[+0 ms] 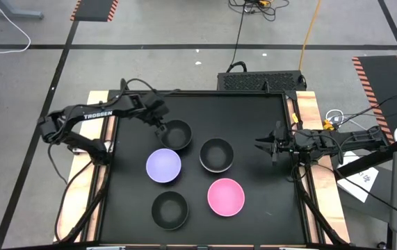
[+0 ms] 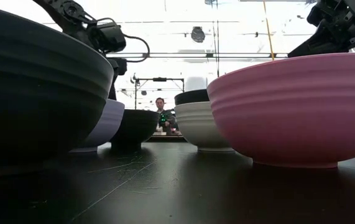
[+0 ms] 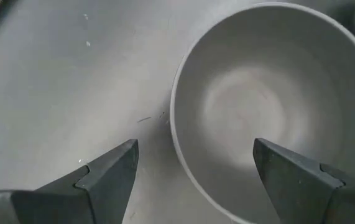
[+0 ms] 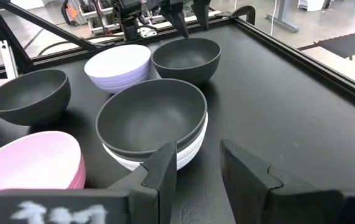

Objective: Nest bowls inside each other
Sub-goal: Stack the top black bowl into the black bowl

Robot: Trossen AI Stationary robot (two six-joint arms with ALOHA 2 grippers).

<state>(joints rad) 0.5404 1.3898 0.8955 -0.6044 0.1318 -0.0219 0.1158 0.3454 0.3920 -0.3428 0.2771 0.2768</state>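
Five bowl places show on the black tabletop. A black bowl [image 1: 176, 135] sits at the far left, with a lavender bowl [image 1: 163, 165] near it. Another black bowl [image 1: 217, 153] is nested in the white bowl [image 4: 189, 152] at the centre. The pink bowl [image 1: 226, 196] and a third black bowl [image 1: 169, 210] stand near the front edge. My left gripper [image 1: 162, 128] is open over the far-left black bowl's rim [image 3: 176, 127], with one finger [image 3: 112, 171] outside it and one finger [image 3: 289, 171] over the inside. My right gripper [image 1: 259, 145] is open and hovers right of the nested pair.
A raised rim [image 1: 287, 118] edges the black tabletop, with wooden boards beyond it. Bare surface lies between the nested pair and my right gripper [image 4: 199, 152]. In the low view a person [image 2: 160, 112] sits far behind the table. Cables run along both sides.
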